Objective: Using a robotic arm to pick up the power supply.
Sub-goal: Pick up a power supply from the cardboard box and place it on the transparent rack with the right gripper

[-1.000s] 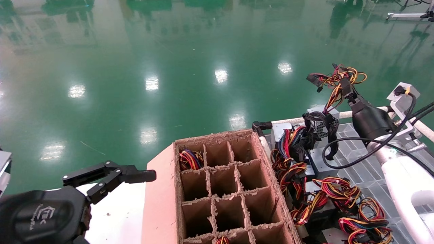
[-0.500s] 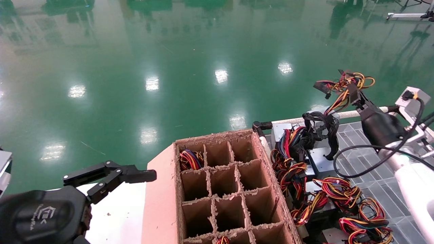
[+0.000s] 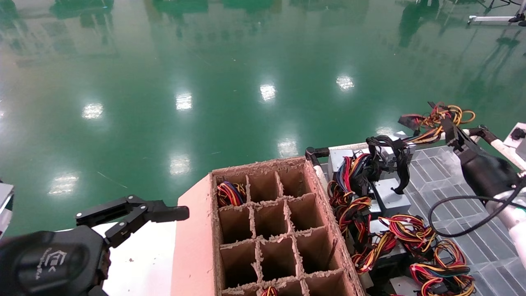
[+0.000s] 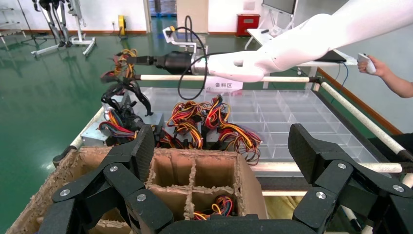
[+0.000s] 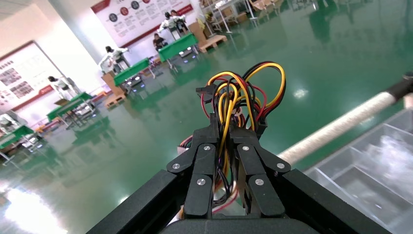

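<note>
My right gripper point(image 3: 446, 123) is shut on a bundle of red, yellow and black wires point(image 3: 437, 117) with black connectors, held up over the far rail. In the right wrist view both fingers point(image 5: 207, 151) pinch these wires point(image 5: 243, 92), which fan out beyond the tips of the right gripper point(image 5: 229, 129). The wires trail back toward the grey metal boxes point(image 3: 397, 135) at the tray's far corner. A black cable loop point(image 3: 394, 156) partly hides those boxes, so I cannot tell which one is the power supply. My left gripper point(image 3: 135, 211) hangs open, low at the left beside the carton.
A brown carton point(image 3: 193, 246) with divider cells stands in the middle; wires point(image 3: 230, 193) fill a far-left cell. To its right a clear compartment tray point(image 3: 452, 185) holds more grey units with coloured wire bundles point(image 3: 411, 234). A white rail point(image 3: 353, 145) borders the tray.
My right gripper has moved right and down with the wire bundle, which now stretches flatter toward the boxes. The left gripper has not moved.
</note>
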You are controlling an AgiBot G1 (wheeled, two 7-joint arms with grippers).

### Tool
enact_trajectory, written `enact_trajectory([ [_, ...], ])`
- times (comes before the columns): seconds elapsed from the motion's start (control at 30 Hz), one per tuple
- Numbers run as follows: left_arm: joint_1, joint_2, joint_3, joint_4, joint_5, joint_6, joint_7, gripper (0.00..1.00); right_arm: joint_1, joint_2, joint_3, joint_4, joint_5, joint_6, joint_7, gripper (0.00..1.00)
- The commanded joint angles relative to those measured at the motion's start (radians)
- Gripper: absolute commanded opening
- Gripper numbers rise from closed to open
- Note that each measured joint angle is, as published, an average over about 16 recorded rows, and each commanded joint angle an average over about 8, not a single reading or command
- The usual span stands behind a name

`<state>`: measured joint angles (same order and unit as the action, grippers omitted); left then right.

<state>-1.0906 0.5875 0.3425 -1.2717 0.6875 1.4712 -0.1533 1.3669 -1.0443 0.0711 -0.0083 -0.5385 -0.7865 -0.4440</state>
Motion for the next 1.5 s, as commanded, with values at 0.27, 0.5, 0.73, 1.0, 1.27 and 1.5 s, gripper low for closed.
enact_trajectory([
  [0.27, 0.000, 0.000, 0.000, 0.000, 0.000, 0.000, 0.000, 1.00, -0.027, 0.037, 0.000, 0.001, 0.000, -0.002, 0.000, 0.00],
  [0.5, 0.000, 0.000, 0.000, 0.000, 0.000, 0.000, 0.000, 1.00, -0.032, 0.052, -0.004, 0.007, -0.006, -0.008, -0.001, 0.00],
  [0.73, 0.000, 0.000, 0.000, 0.000, 0.000, 0.000, 0.000, 1.00, -0.035, 0.069, -0.018, 0.008, -0.026, -0.021, 0.009, 0.00],
  [1.0, 0.000, 0.000, 0.001, 0.000, 0.000, 0.000, 0.000, 1.00, -0.038, 0.093, -0.028, 0.009, -0.041, -0.033, 0.015, 0.00],
  [1.27, 0.000, 0.000, 0.001, 0.000, 0.000, 0.000, 0.000, 1.00, -0.040, 0.106, -0.035, 0.010, -0.049, -0.039, 0.014, 0.00],
  [1.5, 0.000, 0.000, 0.001, 0.000, -0.001, 0.000, 0.000, 1.00, -0.040, 0.123, -0.040, 0.011, -0.057, -0.042, 0.011, 0.00],
])
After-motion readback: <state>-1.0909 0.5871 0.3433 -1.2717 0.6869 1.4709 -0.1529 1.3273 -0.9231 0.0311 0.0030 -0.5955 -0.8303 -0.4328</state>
